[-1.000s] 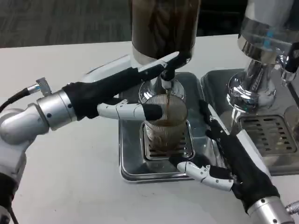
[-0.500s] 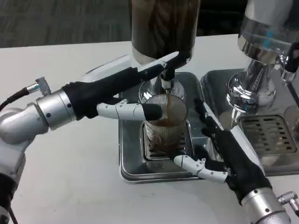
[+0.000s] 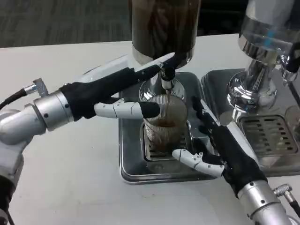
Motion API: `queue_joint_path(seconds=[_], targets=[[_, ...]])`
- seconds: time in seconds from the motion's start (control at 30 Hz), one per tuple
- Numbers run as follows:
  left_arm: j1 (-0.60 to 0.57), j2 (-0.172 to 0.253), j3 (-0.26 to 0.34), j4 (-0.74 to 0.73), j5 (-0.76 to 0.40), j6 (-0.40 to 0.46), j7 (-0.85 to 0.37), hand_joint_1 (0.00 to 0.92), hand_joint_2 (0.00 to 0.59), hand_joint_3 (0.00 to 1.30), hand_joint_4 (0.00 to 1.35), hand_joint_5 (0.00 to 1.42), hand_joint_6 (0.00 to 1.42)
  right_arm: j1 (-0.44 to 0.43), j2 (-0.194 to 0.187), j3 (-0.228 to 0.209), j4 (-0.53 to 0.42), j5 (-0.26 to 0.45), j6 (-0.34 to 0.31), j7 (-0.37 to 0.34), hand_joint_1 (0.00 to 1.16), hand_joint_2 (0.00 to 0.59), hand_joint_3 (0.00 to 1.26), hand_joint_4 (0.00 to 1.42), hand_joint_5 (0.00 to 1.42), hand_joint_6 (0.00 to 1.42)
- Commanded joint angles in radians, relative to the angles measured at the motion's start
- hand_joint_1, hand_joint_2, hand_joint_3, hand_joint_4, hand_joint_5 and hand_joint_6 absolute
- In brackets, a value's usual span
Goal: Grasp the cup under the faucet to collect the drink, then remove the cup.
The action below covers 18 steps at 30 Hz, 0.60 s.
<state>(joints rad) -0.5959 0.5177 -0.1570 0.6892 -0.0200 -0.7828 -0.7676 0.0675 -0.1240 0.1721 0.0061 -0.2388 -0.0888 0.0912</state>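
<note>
**Cup under the faucet, part-filled; left hand on the lever, right hand beside the cup**

A ribbed clear glass cup (image 3: 164,124) stands on the slotted grate of a steel drip tray (image 3: 129,164), directly beneath the faucet (image 3: 167,84) of a dispenser holding dark liquid (image 3: 163,26). A thin brown stream runs from the faucet into the cup, which holds dark drink in its lower part.

The left hand (image 3: 124,89) reaches in from the left. Its long upper fingers lie along the black dispenser lever (image 3: 176,58), and one white finger with a black tip touches the cup's left side near the rim. It holds nothing; the fingers are spread.

The right hand (image 3: 213,150) lies just right of the cup, over the tray's right edge. Its fingers are apart, with a white finger reaching toward the cup's base. Whether it touches the glass, I cannot tell.

A second dispenser (image 3: 265,51) with a clear tank stands on its own drip tray (image 3: 269,136) to the right. All rest on a white table (image 3: 61,187).
</note>
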Motion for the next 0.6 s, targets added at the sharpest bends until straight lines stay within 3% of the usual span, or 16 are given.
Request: queue_joint_path(seconds=[0.03, 0.6], targets=[[0.018, 0.005, 0.003, 0.003, -0.015, 0.018, -0.04, 0.0, 0.013, 0.0, 0.0, 0.0, 0.0, -0.016, 0.002, 0.001, 0.016, 0.011, -0.014, -0.001, 0.75, 0.217, 0.0, 0.0, 0.0, 0.06], [-0.001, -0.045, 0.086, -0.011, -0.165, 0.093, -0.152, 0.0, 0.029, 0.04, 0.0, 0.0, 0.0, -0.008, 0.005, 0.001, 0.046, 0.012, -0.029, -0.013, 0.74, 0.228, 0.0, 0.0, 0.0, 0.06]])
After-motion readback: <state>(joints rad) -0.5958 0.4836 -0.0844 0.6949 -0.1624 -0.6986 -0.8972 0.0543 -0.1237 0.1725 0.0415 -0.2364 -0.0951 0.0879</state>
